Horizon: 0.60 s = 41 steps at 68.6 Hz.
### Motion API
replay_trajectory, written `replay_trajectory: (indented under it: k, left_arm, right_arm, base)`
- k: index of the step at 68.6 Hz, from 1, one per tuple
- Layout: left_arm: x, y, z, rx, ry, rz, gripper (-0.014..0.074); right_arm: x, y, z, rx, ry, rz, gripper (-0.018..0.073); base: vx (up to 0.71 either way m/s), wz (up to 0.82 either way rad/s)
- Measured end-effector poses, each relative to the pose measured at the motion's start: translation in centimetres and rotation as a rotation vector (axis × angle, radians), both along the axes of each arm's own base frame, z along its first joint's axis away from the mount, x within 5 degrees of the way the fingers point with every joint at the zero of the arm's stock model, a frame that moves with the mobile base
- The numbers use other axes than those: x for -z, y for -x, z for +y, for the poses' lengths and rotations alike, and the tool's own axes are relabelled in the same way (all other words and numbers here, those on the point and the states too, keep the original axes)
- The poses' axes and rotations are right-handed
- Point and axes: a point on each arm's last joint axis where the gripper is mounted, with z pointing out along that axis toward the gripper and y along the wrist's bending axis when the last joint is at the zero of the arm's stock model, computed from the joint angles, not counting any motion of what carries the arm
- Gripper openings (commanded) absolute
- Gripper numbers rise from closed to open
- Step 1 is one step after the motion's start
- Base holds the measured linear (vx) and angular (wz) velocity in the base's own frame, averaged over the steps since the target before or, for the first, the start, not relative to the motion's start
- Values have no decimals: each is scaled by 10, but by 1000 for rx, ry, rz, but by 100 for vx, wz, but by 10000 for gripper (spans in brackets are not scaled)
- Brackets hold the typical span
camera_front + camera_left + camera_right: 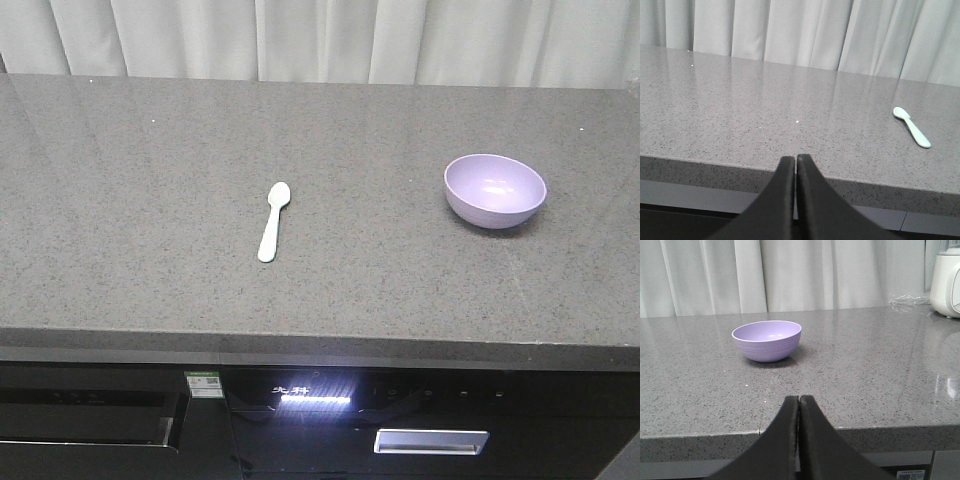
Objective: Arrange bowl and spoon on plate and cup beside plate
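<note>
- Two task items lie on the countertop (150,200), a grey speckled stone slab with a dull sheen. A pale pleated curtain (320,40) hangs behind it.
- Left gripper (796,165): dark tapered fingers pressed together with no gap visible and nothing between them. It sits off the front edge of the slab.
- Sticker (203,383): small green-and-white label on the glossy black cabinet front (100,420) below the slab. Its print is too small to read.
- Spoon (273,222): pale mint-white plastic with an oval scoop and a short handle. It lies flat, left of centre and slightly slanted, with the scoop toward the curtain and the handle toward the front edge. The left wrist view shows it at far right (911,127).
- Display (315,397): lit white strip with small characters above it, not legible.
- Handle (430,441): brushed silver bar, right of the display.
- Bowl (495,190): lavender plastic, round and smooth. It stands upright on the right of the slab, well apart from the spoon. Faint rings show on its outer wall (767,340).
- Right gripper (799,405): fingers pressed together, holding nothing, off the front edge with the bowl beyond it.
- White appliance (946,285): glossy rounded housing at far right, with crumpled clear plastic (907,301) beside it. No marking is readable.
</note>
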Motion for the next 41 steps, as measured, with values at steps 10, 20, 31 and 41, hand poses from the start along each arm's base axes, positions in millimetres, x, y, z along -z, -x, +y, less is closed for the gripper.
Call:
replay_trajectory:
  k: [10,20,31,41]
  left_arm:
    - [0,0,0,0,0,0,-6]
    - [0,0,0,0,0,0,-6]
    - [0,0,0,0,0,0,-6]
    - [0,0,0,0,0,0,-6]
  right_arm:
    - [0,0,0,0,0,0,-1]
    - [0,0,0,0,0,0,-1]
    - [0,0,0,0,0,0,-1]
    - [0,0,0,0,0,0,-1]
  base:
    - [4,1]
    - [4,0]
    - [3,1]
    - [3,0]
